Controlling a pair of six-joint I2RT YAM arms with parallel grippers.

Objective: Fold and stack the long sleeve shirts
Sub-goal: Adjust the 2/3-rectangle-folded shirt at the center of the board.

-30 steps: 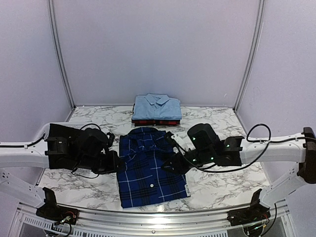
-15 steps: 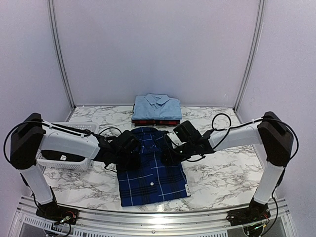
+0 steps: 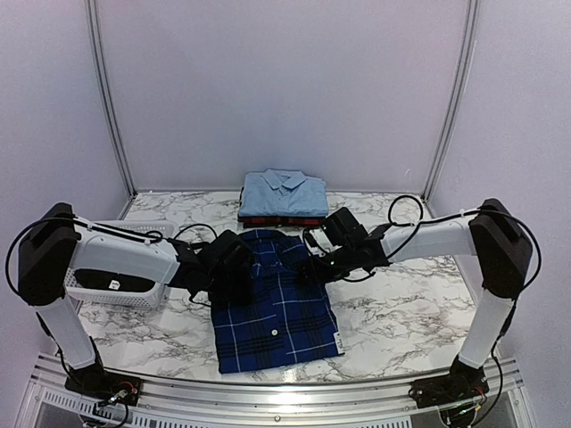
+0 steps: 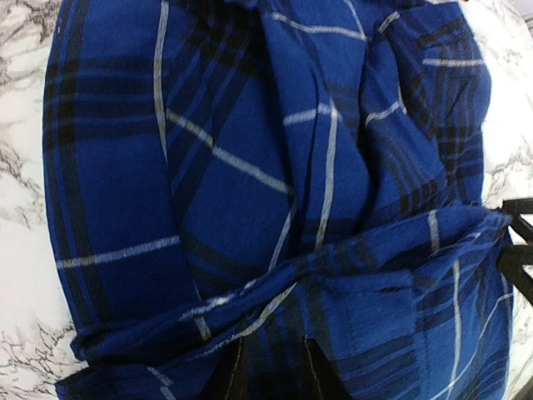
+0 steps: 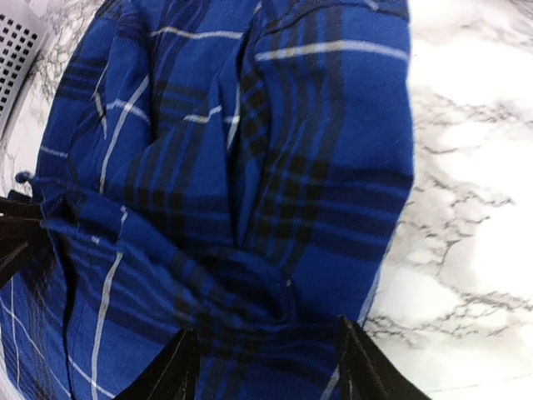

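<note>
Pale walls (image 3: 285, 89) close in a white marbled surface (image 3: 401, 303) on three sides. In the middle of this surface lies the navy plaid shirt (image 3: 275, 316), with its collar toward the far wall. Its near part lies flat, and one white button shows there.

Both arms reach in to the upper part of this shirt, one from each side. The left gripper (image 4: 268, 371) has its jaws close together, and no cloth is pinched between them. The right gripper (image 5: 265, 333) has its jaws wider apart, and they hold nothing yet. A raised ridge of cloth runs across the shirt from one gripper to the other.

At the far edge of the surface, near the back wall, the light blue shirt (image 3: 284, 193) lies folded on top of the red-and-black plaid shirt (image 3: 282, 220); of the latter only a thin edge shows. A white slotted basket (image 3: 134, 234) stands on the left side, partly hidden behind the left arm.
</note>
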